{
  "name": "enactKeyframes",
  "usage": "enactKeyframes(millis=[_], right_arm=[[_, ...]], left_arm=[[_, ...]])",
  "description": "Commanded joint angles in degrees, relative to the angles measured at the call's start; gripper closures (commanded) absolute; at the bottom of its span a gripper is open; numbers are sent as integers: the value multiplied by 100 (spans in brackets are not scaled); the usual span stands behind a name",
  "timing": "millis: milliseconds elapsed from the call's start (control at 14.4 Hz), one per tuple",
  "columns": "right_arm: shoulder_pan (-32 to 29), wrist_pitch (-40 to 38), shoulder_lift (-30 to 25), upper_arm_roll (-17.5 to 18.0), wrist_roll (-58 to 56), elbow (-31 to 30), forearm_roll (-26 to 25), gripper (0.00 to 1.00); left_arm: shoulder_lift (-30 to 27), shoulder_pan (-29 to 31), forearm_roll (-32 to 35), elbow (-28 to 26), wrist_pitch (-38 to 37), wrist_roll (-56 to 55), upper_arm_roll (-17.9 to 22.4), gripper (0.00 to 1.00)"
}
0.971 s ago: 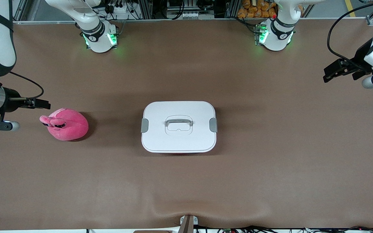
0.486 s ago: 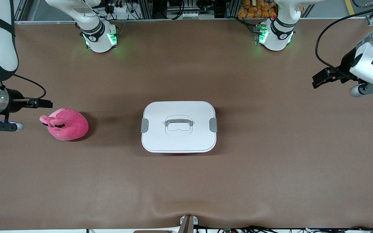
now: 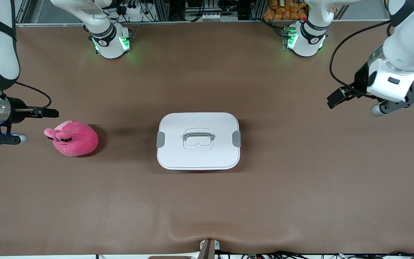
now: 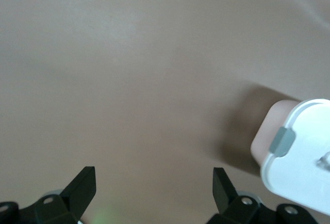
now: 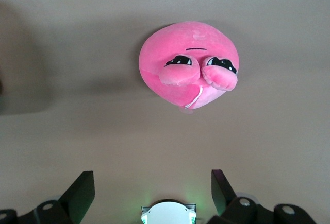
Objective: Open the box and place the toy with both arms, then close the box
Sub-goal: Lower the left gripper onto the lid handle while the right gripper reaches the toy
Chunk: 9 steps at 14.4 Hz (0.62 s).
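The box (image 3: pixel 198 140) sits shut in the middle of the table (image 3: pixel 300 201), its white lid (image 3: pixel 198 154) flat on top, both grey clips (image 3: pixel 237 139) down at the two short ends and the handle (image 3: pixel 198 136) lying in its recess. The toy (image 3: pixel 73 138), a pink plush blob with dark eyes, lies on the table toward the right arm's end, well apart from the box.

What I see changing over the last second is my left arm. Its left gripper (image 3: pixel 336 98) has swung in from the table's edge at that arm's end and now hangs over bare table, closer to the box but not yet over it. Its fingers (image 4: pixel 82 188) are spread wide with nothing between them, and in the left wrist view one corner of the lid and one clip have come into sight.

My right gripper (image 3: pixel 49 113) has barely shifted. It hovers just beside the toy, toward the table's edge at the right arm's end, fingers (image 5: pixel 82 190) spread wide and empty, with the toy in plain sight of its wrist camera.

I judge this as the approach only: nothing is touched, the clips are not yet undone, and the left arm looks bound for the clip nearest it.
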Motion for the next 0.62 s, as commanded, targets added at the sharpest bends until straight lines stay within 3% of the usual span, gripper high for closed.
enactKeyframes(millis=[0,208,555], right_arm=[[-25,-86,52,37,89,108,-97,0],[-34,-51,52,37,89,116,-88,0],[-43,-25,227,28,89,222,-88,0]], left_arm=[[227,-52,-51,50,261,-809,-197,0],[411,-105,-7,50,428,-1636,-435,0],[789,-622,1,50,841,-3507,-462,0]])
